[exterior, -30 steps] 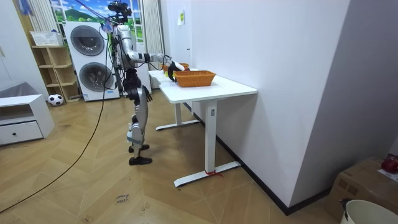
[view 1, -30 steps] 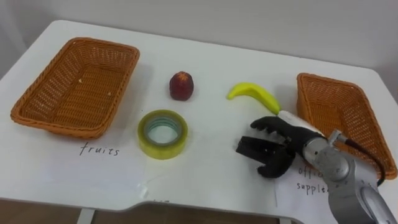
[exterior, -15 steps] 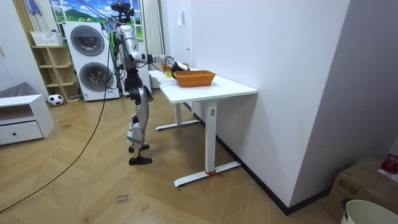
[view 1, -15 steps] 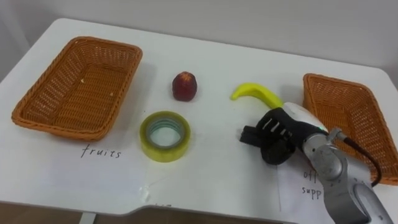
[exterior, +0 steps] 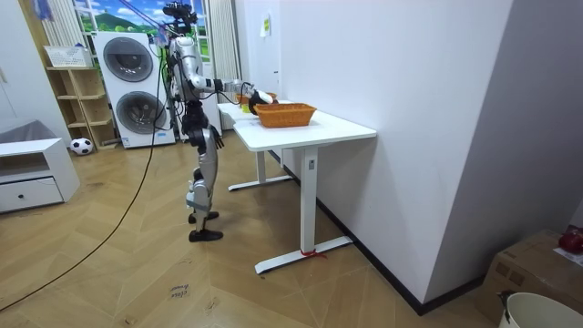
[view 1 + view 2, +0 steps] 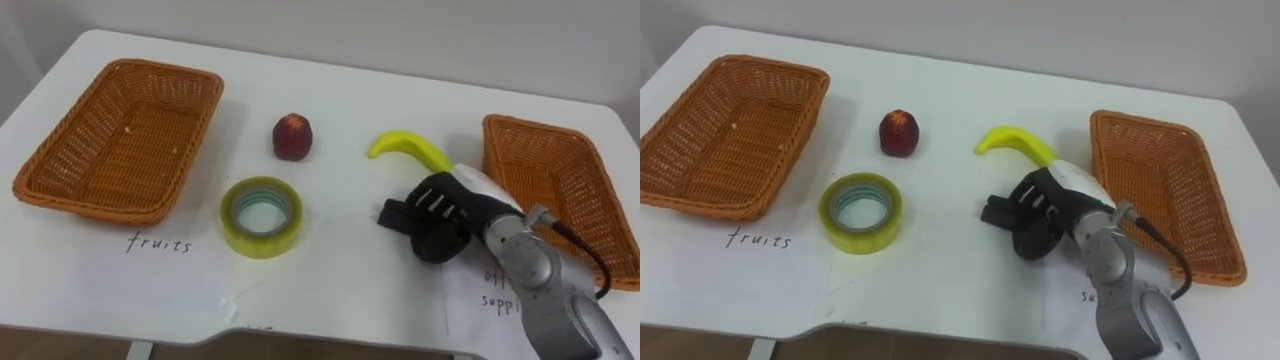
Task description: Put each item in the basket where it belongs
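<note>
On the white table, my right hand (image 6: 447,208) rests right of centre, its fingers curled round a small black object (image 6: 391,215) whose end sticks out to the left. Just behind the hand lies a yellow banana (image 6: 404,148). A red apple (image 6: 292,137) stands further left, with a roll of yellow tape (image 6: 261,216) in front of it. The wicker basket (image 6: 88,204) above the handwritten word "fruits" sits at the far left with no items inside. The other wicker basket (image 6: 590,258) sits at the far right, also with nothing in it.
A paper sheet (image 6: 490,290) with handwriting lies under my right forearm, by the right basket. The table's front edge (image 6: 300,335) runs close below the tape. In the room view I stand at the long front side of the table (image 5: 314,128), with washing machines (image 5: 127,77) behind me.
My right hand, spread above the black object a second ago, has curled its fingers round it. The fruit, tape and baskets have not moved.
</note>
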{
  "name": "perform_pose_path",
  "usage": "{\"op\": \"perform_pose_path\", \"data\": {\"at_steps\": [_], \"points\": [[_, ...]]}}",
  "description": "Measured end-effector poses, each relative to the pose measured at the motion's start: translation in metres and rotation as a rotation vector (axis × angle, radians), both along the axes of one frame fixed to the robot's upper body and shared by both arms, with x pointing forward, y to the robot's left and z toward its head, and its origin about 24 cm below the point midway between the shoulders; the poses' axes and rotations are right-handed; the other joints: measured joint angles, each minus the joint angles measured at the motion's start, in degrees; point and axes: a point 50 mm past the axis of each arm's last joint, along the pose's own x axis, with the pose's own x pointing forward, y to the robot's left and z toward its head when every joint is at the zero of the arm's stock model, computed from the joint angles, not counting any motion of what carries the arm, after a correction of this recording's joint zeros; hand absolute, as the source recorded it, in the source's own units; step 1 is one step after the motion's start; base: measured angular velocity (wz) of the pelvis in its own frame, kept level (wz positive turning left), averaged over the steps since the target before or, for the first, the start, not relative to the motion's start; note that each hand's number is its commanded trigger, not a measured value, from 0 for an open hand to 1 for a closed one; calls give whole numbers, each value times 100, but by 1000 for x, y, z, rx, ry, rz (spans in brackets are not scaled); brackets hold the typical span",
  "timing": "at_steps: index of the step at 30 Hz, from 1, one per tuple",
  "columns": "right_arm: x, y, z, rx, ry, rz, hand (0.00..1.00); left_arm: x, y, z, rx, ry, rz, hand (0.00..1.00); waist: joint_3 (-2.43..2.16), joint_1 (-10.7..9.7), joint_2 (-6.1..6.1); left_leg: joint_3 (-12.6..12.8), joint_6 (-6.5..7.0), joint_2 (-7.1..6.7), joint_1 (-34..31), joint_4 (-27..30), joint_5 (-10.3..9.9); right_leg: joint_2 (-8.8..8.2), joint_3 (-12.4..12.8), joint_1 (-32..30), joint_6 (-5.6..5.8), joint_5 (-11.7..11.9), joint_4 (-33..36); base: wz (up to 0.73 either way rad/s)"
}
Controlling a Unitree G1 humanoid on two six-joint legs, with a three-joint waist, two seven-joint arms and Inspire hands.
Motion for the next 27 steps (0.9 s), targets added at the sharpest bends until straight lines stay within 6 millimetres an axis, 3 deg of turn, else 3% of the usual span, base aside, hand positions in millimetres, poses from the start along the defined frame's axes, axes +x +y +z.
{"op": "perform_pose_path", "data": {"at_steps": [5,14,27], "points": [[-1,7,16,143,-55,52,100,-7,4,-1,-1,-2,41,0,20,-21,29,-9,2,-13,-3,1,2,-20,1,5,1,-1,-3,2],[5,-4,58,343,-282,22,100,-33,9,-3,3,35,97,0,23,-149,-35,-2,0,-13,92,-9,2,-26,-9,150,3,-1,-100,1],[10,-32,82,450,-452,-133,100,-36,9,-4,1,35,112,0,-7,-403,-29,53,-3,-2,64,-10,3,1,48,89,1,0,-80,-2]]}}
